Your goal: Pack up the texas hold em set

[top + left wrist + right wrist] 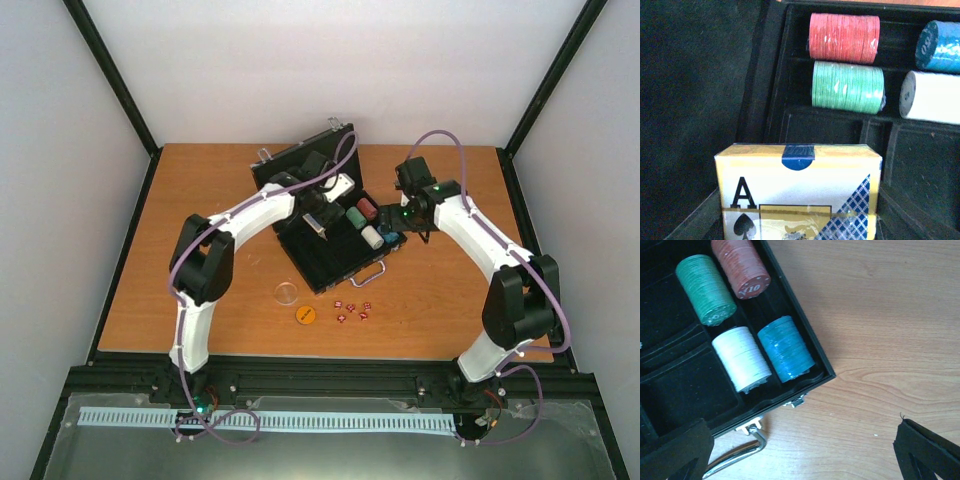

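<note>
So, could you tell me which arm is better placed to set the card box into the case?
Left: the left claw appears to hold the card box above the case; the right claw hangs open beside it.

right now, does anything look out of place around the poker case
Yes: small red dice, an orange disc and a clear disc lie loose on the wooden table, just in front of the open black briefcase, not inside it.

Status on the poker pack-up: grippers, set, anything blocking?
Left gripper holding card box over open briefcase. Right gripper open, empty. Four chip stacks in; dice, orange disc, clear disc on table. Nothing blocking.
</note>
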### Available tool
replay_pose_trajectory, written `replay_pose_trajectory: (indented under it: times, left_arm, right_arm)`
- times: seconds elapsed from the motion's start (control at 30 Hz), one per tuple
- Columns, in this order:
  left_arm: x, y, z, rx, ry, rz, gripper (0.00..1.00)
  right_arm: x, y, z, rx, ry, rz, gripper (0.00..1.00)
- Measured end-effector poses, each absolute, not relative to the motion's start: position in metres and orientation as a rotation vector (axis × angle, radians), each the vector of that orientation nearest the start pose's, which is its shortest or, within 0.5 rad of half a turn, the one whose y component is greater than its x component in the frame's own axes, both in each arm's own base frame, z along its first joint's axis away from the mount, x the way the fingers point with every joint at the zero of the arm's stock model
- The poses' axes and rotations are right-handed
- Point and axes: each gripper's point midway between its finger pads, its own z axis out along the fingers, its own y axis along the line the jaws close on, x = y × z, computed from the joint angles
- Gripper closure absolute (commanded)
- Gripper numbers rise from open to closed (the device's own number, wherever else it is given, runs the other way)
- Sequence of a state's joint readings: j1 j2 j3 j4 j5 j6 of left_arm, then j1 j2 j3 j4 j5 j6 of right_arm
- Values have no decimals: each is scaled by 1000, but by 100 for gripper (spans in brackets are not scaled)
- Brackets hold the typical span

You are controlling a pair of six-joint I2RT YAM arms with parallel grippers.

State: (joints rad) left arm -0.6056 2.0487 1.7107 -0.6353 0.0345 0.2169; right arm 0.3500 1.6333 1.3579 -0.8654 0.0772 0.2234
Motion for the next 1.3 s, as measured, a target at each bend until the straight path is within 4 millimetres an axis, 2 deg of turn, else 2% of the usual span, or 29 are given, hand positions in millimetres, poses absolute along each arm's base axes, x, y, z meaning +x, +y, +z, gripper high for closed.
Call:
replay_pose_trajectory:
  times: [0.2,0.37,0.4,0.47,0.5,0.57,0.7,1.13,1.3]
  left_arm:
    - [452,-326,88,1124,2322,-197,72]
    - [453,-330,70,1161,2339,-208,66]
    - [452,-330,68,1165,2341,-209,61]
    - [452,-330,67,1170,2342,-214,34]
    - [451,-331,66,1171,2341,-218,27]
    - [451,-332,66,1179,2338,-226,16]
    - [451,-334,67,1182,2331,-239,1]
    - [457,-332,72,1138,2332,-210,0]
    - [454,-326,95,1062,2343,-213,0]
  right_arm:
    - [380,108,146,-125,2681,26,0]
    - [384,100,146,-106,2675,14,0]
    - [384,100,145,-103,2675,13,0]
    - [385,98,146,-98,2674,13,0]
    - [385,98,146,-96,2674,12,0]
    - [386,97,145,-93,2674,11,0]
    - [384,96,140,-91,2683,10,0]
    - [374,95,123,-98,2725,17,0]
    - [371,102,123,-120,2732,77,1]
